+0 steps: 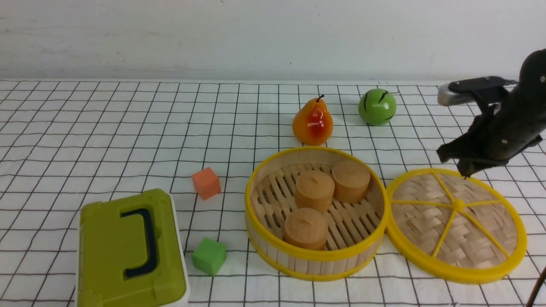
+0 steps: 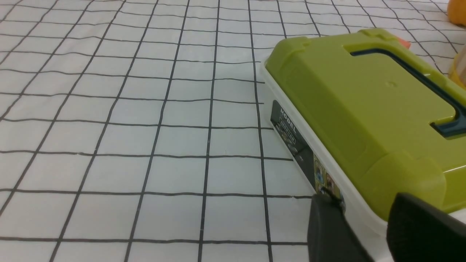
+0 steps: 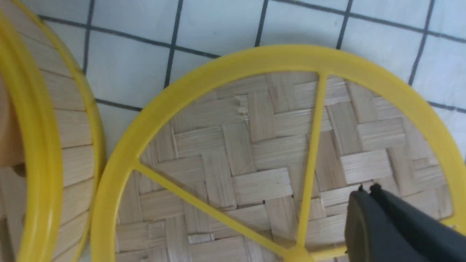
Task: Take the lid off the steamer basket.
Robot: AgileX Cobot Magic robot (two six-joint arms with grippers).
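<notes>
I see one flat round woven bamboo lid with a yellow rim [image 1: 452, 221] beside one round bamboo steamer basket with yellow rims [image 1: 318, 256]. Three round brown buns [image 1: 315, 190] sit inside. The black right gripper [image 3: 367, 187] points down above the lid, fingers closed. The black left gripper [image 2: 358, 193] is low by one green box [image 1: 128, 251], fingers apart.

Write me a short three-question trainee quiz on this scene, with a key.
1. Multiple choice: where is the lid relative to the steamer basket?
a) on top of it
b) beside it, on the robot's right
c) beside it, on the robot's left

2. True or false: the right claw is shut.

3. Fill in: the basket holds ____ round brown pieces.

Key: 1 b; 2 true; 3 three.
</notes>
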